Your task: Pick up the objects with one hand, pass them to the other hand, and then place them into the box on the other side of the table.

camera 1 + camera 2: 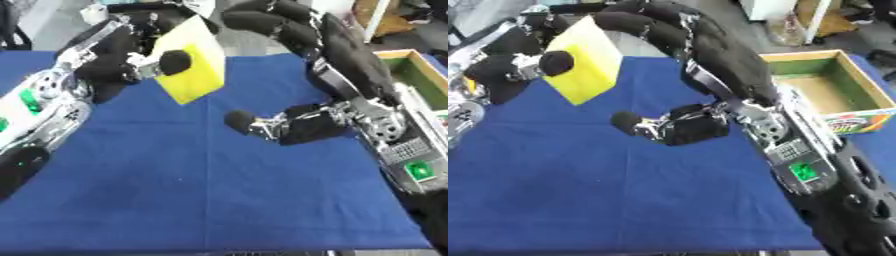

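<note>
L robot hand (131,60) pinching yellow block (194,60) above table (175,200) | R robot hand (702,75) fingers spread, reaching to block | risk: L lets go early → drop, misses box (824,90)

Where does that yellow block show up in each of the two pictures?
Left eye view: yellow block upper middle, held up by the left robot hand above the blue cloth.
Right eye view: same block upper left.
Shared landmark: the right robot hand, just below and right of the block in both.
</note>
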